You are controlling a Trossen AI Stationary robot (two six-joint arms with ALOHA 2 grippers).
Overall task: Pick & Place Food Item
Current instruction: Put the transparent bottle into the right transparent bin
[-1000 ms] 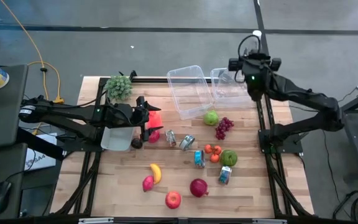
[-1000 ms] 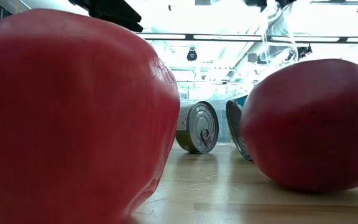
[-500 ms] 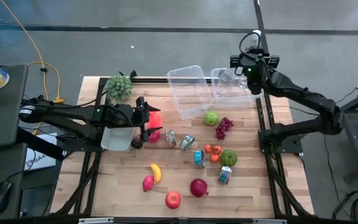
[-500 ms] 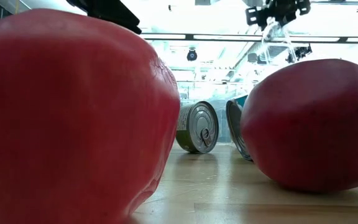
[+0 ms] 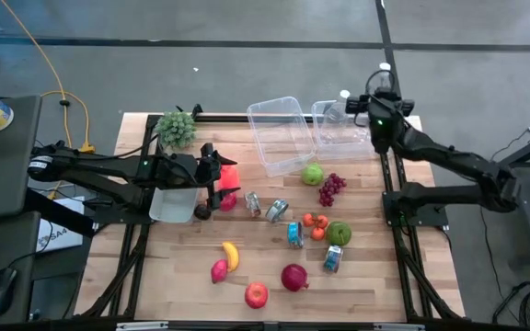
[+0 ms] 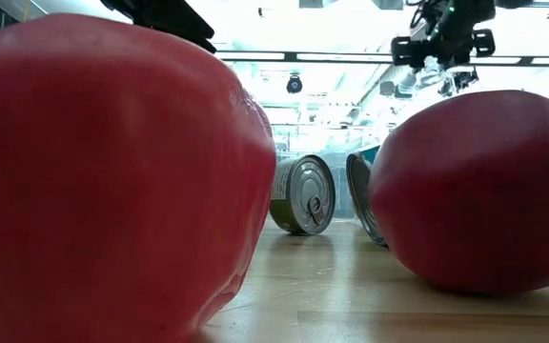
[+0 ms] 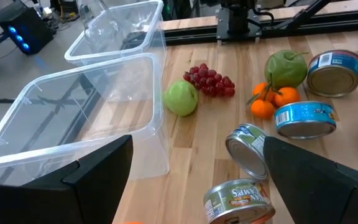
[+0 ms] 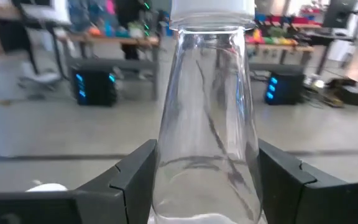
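High view, right gripper (image 5: 364,108): at the table's far right edge, over the smaller clear bin (image 5: 340,129), grasping a clear plastic bottle (image 5: 337,112) with a white cap.
High view, left gripper (image 5: 217,175): over the left half of the wooden table (image 5: 274,276), fingers spread, nothing between them; a red item (image 5: 229,175) lies just beside it.
High view, larger clear bin (image 5: 280,134): tilted, next to the smaller one.
High view, food: green apple (image 5: 312,173) just beside the grapes (image 5: 331,188); banana (image 5: 231,255) nearer the front.
Low view: two large red fruits fill the foreground; a tin can (image 6: 304,195) lies on its side between them.
Left wrist view: fingers (image 7: 309,180) wide apart, released; cans, oranges (image 7: 271,101) and bins ahead.
Right wrist view: fingers (image 8: 132,176) clenched on the bottle's body.
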